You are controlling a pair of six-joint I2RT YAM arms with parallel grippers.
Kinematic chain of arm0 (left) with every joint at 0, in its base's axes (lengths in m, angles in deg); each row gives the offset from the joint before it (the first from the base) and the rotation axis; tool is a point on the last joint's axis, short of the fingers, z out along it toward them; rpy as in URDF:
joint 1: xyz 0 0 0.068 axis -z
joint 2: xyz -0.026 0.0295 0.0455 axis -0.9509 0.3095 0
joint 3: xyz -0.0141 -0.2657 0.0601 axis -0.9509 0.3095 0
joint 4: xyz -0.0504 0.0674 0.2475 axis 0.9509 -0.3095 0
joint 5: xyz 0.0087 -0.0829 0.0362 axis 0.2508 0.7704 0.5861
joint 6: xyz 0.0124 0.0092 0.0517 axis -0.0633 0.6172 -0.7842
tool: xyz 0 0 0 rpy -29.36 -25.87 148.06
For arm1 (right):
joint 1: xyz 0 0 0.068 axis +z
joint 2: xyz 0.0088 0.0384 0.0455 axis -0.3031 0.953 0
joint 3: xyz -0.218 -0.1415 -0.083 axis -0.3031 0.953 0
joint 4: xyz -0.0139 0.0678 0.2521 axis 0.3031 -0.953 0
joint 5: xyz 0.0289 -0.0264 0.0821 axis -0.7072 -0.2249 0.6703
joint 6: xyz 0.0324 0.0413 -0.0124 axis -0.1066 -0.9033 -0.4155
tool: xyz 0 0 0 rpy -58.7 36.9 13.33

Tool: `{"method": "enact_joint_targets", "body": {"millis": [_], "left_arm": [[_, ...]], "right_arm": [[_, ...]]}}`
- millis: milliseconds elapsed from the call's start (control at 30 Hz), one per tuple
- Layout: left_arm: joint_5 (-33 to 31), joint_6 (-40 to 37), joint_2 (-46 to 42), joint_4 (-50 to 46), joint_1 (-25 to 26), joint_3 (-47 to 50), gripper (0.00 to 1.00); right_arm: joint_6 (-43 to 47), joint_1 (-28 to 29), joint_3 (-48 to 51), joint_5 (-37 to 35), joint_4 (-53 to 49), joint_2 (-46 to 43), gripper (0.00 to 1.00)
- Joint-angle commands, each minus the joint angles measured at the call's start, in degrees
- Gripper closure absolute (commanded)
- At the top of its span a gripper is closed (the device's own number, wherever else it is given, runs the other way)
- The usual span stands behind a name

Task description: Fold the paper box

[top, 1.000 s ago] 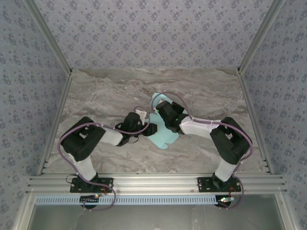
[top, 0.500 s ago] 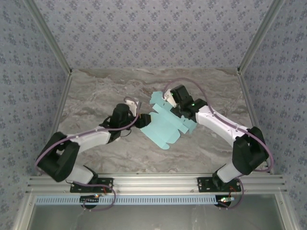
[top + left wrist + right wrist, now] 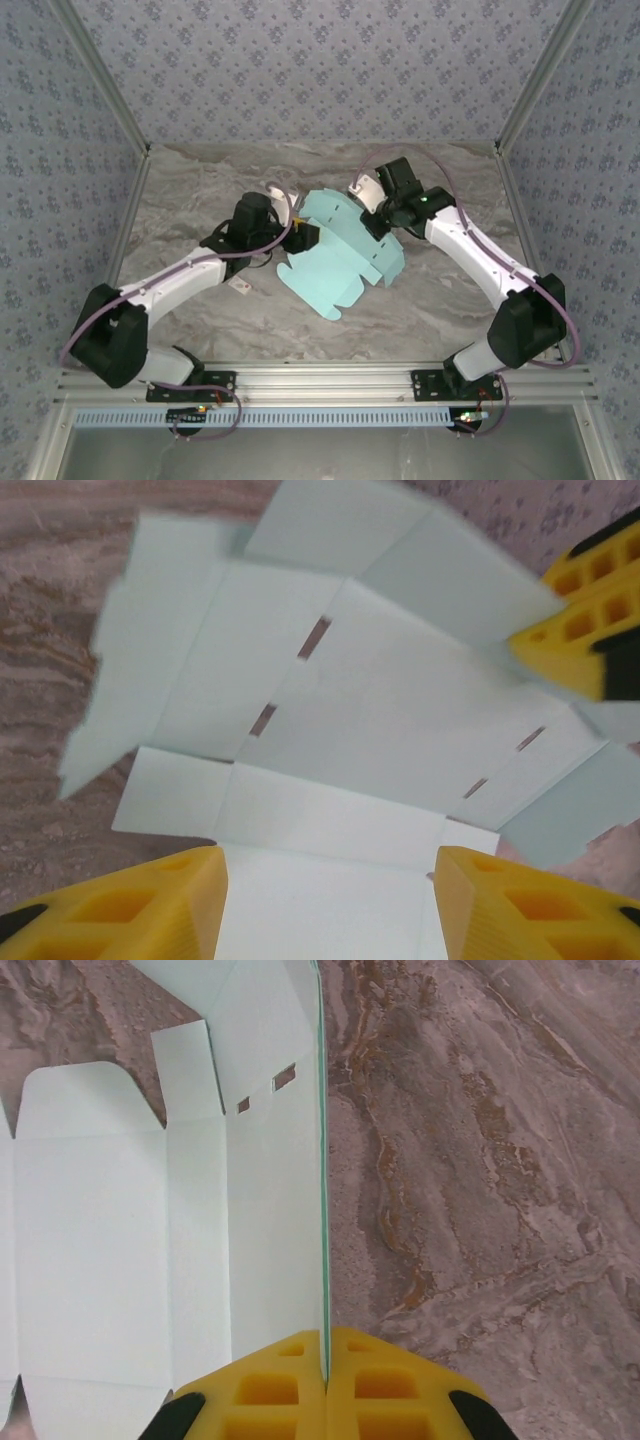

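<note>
Two grippers at the paper box (image 3: pixel 335 265), unfolded at the middle of the table (image 3: pixel 200 200): right gripper (image 3: pixel 325 1358) pinched shut on its edge, left gripper (image 3: pixel 330 900) jaws apart astride the opposite panel; hold the pinch firm, seat left squarely past the crease

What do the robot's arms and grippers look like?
The left arm and right arm are white links with black joints, each trailed by a lilac cable. The left gripper and right gripper have pocketed yellow fingers with black trim.
</note>
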Motion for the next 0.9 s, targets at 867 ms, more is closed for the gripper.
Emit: {"method": "enact_joint_targets", "body": {"millis": [867], "left_arm": [[-6.82,-5.62,15.80,-0.99,-0.07,-8.23,0.34]], "right_arm": [[-2.43,-2.35,-0.19,8.05,-1.02,0.85,1.00]]}}
